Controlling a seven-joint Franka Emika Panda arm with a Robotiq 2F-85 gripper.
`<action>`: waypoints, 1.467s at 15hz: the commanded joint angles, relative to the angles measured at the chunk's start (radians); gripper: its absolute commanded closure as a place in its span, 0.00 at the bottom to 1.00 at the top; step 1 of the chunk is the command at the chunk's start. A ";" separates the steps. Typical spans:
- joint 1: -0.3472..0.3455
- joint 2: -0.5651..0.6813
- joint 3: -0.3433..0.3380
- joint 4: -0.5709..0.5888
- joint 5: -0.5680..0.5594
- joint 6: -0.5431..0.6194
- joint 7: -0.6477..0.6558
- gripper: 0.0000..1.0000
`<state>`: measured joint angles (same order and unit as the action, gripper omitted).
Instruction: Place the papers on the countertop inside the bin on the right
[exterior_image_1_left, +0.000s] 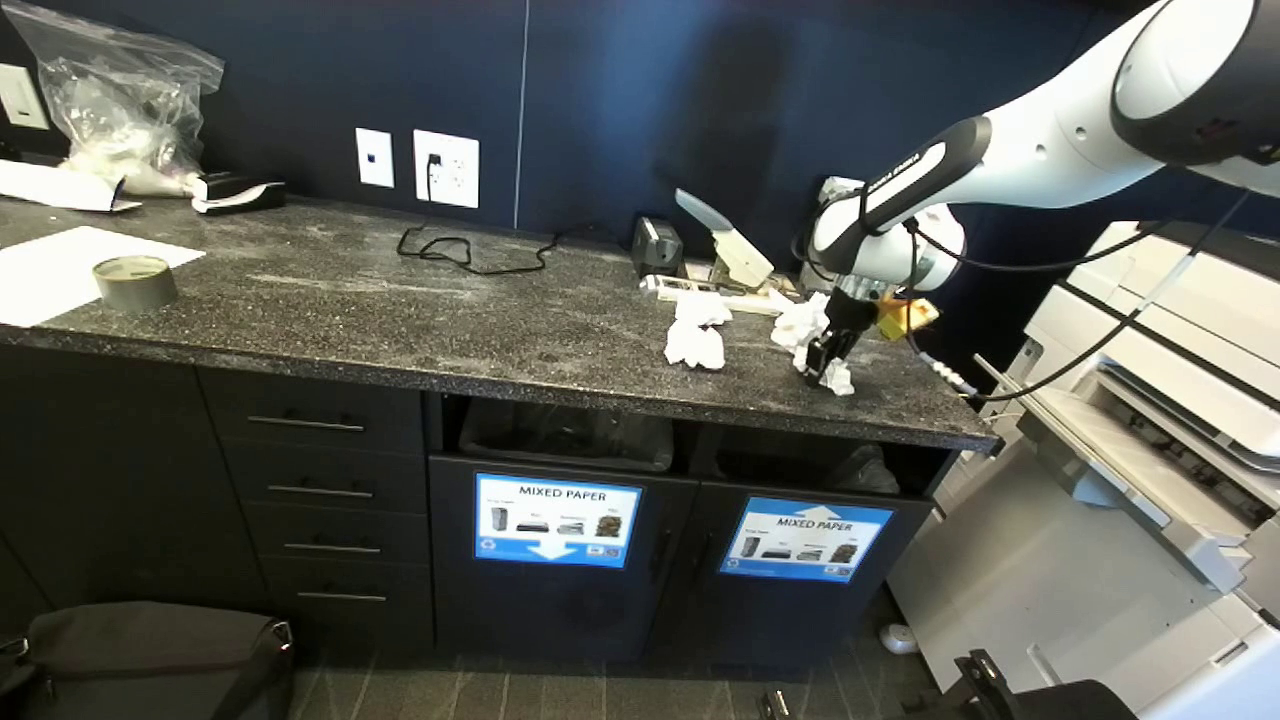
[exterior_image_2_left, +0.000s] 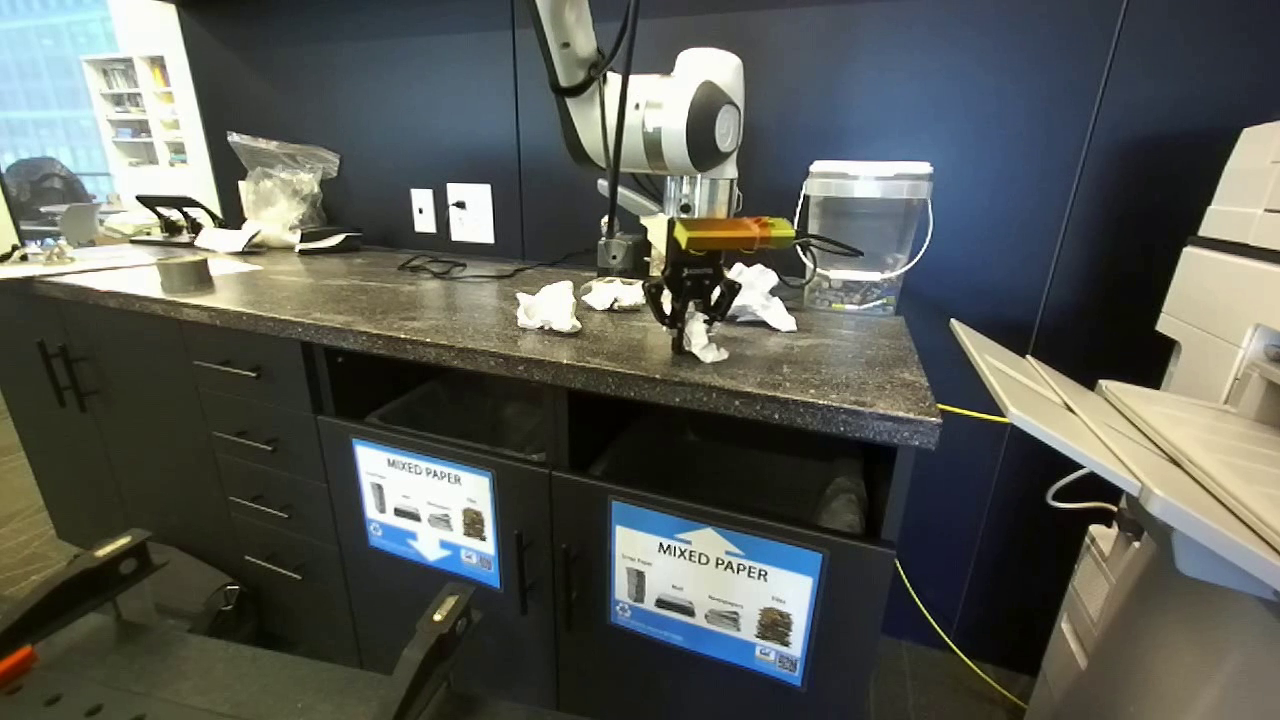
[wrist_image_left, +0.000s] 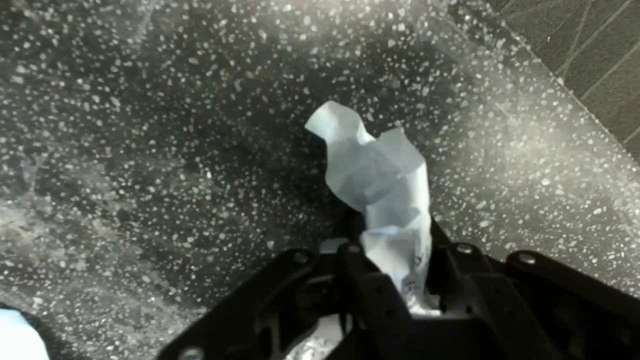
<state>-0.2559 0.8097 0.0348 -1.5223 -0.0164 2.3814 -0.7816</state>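
Black jaws pinch a crumpled white paper (wrist_image_left: 387, 185) on the speckled table (exterior_image_1_left: 500, 335); more paper wads (exterior_image_2_left: 549, 306) lie nearby, and the labelled right-hand bin (exterior_image_2_left: 715, 595) stands below.

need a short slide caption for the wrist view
Crumpled paper pinched in the gripper, seen against the speckled countertop, with a corner of floor at upper right.
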 joint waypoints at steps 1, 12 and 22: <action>0.012 0.016 -0.011 0.025 -0.030 -0.017 0.012 0.92; -0.022 -0.062 -0.004 -0.115 -0.019 0.014 -0.010 0.89; -0.054 -0.219 -0.021 -0.428 0.005 0.249 0.098 0.89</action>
<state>-0.3092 0.6574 0.0234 -1.8197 -0.0226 2.5611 -0.7295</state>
